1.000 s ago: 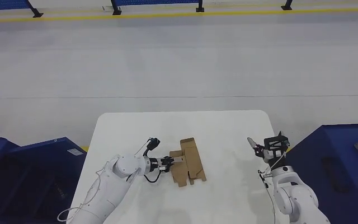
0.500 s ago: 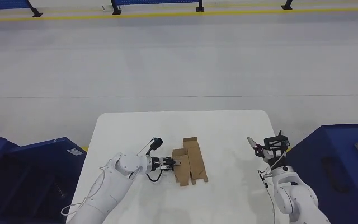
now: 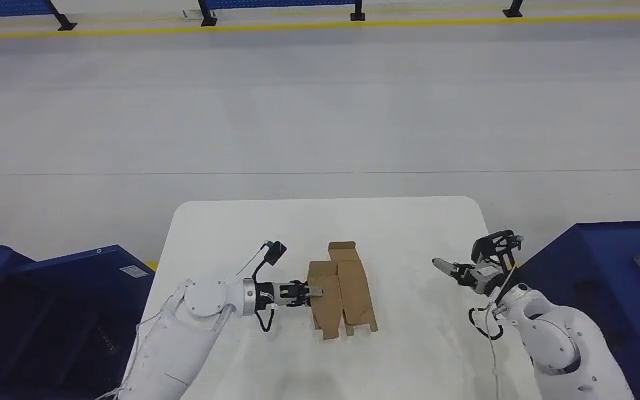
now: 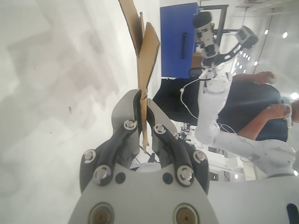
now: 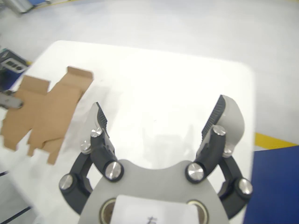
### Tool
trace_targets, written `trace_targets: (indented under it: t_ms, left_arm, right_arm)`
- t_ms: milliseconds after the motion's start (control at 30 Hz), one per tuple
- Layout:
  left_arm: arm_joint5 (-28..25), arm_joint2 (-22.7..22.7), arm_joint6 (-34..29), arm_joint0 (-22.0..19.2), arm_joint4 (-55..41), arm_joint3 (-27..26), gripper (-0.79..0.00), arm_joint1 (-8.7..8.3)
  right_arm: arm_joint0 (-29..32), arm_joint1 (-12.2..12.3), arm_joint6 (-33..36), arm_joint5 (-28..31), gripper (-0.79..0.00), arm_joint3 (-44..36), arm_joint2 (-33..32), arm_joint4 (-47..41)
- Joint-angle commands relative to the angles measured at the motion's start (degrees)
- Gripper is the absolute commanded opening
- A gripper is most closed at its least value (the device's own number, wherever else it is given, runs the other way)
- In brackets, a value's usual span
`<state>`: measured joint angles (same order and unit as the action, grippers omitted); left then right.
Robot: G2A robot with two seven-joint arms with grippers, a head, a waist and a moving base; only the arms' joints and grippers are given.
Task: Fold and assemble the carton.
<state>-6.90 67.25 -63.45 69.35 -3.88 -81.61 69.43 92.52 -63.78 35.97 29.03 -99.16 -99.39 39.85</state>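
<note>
Table [image 3: 420, 230]: left pincer [image 3: 310, 293] clamps flat carton [image 3: 345, 295] edge; right pincer [image 5: 158, 108] apart, near table's right edge.

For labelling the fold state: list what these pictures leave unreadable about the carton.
1. Top view: the carton is too small to read its creases or flaps.
2. Left wrist view: it shows edge-on, its far end cut off by the picture's edge; the left gripper covers the pinched edge.
3. Right wrist view: it is blurred, and the gripper holding it is cut off by the picture's edge.
</note>
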Motion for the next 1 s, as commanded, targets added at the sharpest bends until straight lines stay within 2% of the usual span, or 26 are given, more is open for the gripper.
trace_targets:
  t_ms: [0, 67, 133, 267, 333, 633, 733, 800, 967]
  left_arm:
    - [1.9, 2.8, -2.0, 3.8, -1.0, -6.5, -0.785, -0.85]
    - [3.3, 4.3, -2.3, 6.1, -0.4, -10.3, -0.785, -1.41]
    - [4.0, 4.9, -2.4, 7.9, -0.5, -12.8, -0.785, -1.75]
    - [4.6, 4.8, -2.3, 9.4, 0.4, -14.7, -0.785, -2.15]
    - [4.1, 4.5, -0.6, 9.9, 1.6, -15.4, -0.785, -2.22]
    - [4.1, 4.5, -0.2, 9.9, 1.4, -15.4, -0.785, -2.20]
    - [3.7, 3.9, 3.4, 9.9, -3.1, -15.3, -0.785, -1.82]
    - [4.2, 2.4, 4.8, 9.3, -6.3, -14.9, -0.785, -1.45]
    - [5.4, -1.9, 6.6, 6.6, -7.4, -14.0, -0.785, -0.74]
  right_arm:
    - [-3.3, 0.7, 17.1, 3.4, 0.000, 3.2, 0.4, -19.8]
    - [-6.5, 1.3, 29.1, 3.3, 0.000, 6.2, 1.7, -32.3]
    - [-9.7, 1.9, 38.6, 0.7, 0.000, 9.5, 2.8, -42.7]
    - [-15.0, 3.1, 51.3, -12.0, 0.000, 14.4, 7.6, -58.2]
    - [-16.7, 3.8, 52.0, -12.7, 0.000, 16.5, 10.4, -60.3]
    - [-16.7, 3.8, 51.1, -13.0, 0.000, 17.0, 10.4, -60.6]
    - [-17.2, 3.9, 52.0, -15.6, 0.000, 18.9, 12.8, -68.1]
    - [-18.0, 4.1, 52.0, -14.9, 0.000, 20.6, 14.5, -70.2]
    - [-19.7, 4.1, 52.0, -12.8, 0.000, 24.3, 18.7, -76.6]
